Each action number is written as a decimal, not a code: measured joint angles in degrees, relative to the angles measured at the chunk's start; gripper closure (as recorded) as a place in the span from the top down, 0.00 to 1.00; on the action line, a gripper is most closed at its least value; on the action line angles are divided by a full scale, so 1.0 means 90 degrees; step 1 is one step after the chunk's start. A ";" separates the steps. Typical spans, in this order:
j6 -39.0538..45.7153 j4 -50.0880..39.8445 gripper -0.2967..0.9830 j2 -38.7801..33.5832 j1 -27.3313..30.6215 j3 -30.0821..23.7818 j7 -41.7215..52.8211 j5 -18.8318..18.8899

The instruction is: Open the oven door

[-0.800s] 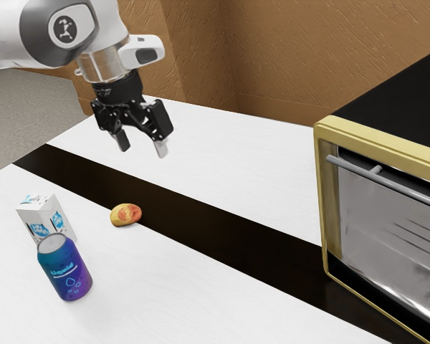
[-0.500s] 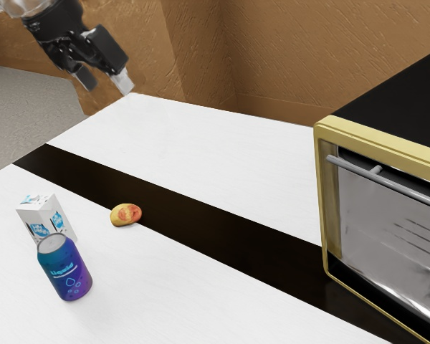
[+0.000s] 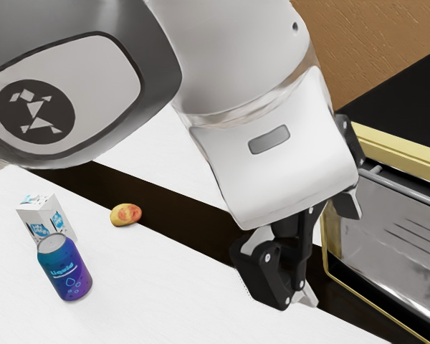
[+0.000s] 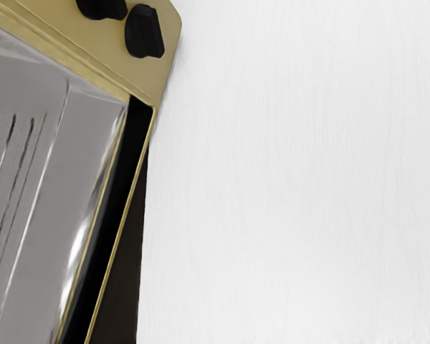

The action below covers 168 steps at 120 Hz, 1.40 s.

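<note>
Exterior view has the end effector released near the oven's edge, white tabletop between it and the can.

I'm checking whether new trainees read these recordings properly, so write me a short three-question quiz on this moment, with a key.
1. True or false: the gripper is open.
2. Fill in the missing word: in the wrist view, the knobs on the front of the oven are ____ in colour.
3. Multiple choice: which of these stands nearest the blue and purple can?
A) the oven
B) the white carton
C) the gripper

Key: 1. True. 2. Black. 3. B.
</note>
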 joint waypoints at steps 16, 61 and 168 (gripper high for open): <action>-0.0015 0.0631 0.77 0.0773 -0.0175 -0.0031 0.0639 0.0191; 0.0011 0.1592 0.77 0.2284 -0.0259 0.0002 0.1673 0.0867; 0.0183 0.2345 0.76 0.3064 -0.0577 0.0006 0.2605 0.1104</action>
